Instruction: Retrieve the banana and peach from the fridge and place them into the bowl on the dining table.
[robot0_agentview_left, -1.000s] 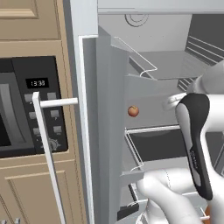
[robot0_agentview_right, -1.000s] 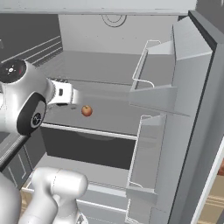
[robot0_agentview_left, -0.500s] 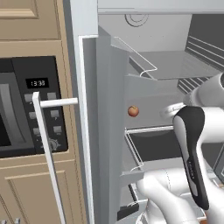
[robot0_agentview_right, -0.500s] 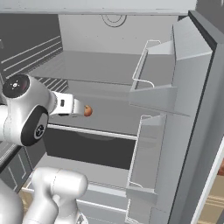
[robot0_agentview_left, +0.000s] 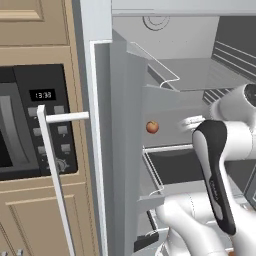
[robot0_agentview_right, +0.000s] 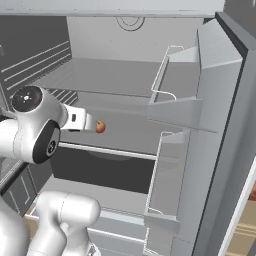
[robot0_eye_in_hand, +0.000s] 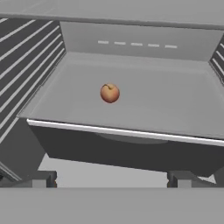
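Note:
The fridge (robot0_agentview_left: 125, 165) stands with both doors swung open. On its middle shelf (robot0_eye_in_hand: 144, 109) the small round orange-red peach (robot0_eye_in_hand: 110, 93) sits alone, left of centre. My gripper (robot0_eye_in_hand: 112, 179) is open, its fingertips (robot0_eye_in_hand: 41, 178) wide apart, in front of the shelf's front edge and a little below the fruit, not touching it. From the sides, the hand (robot0_agentview_right: 85, 121) reaches in toward the peach (robot0_agentview_right: 101, 126), which also shows past the left door (robot0_agentview_left: 152, 127). The banana, bowl and dining table are out of view.
A black built-in oven (robot0_agentview_left: 30, 130) and tan cabinets (robot0_agentview_left: 45, 220) lie left of the fridge. The door's long white handle (robot0_agentview_left: 52, 165) juts out there. Door bins (robot0_agentview_right: 170, 95) line the right door. A dark drawer front (robot0_eye_in_hand: 122, 153) lies below the shelf.
The hand has come down and forward toward the peach, and the elbow has swung lower. The peach has stayed in place.

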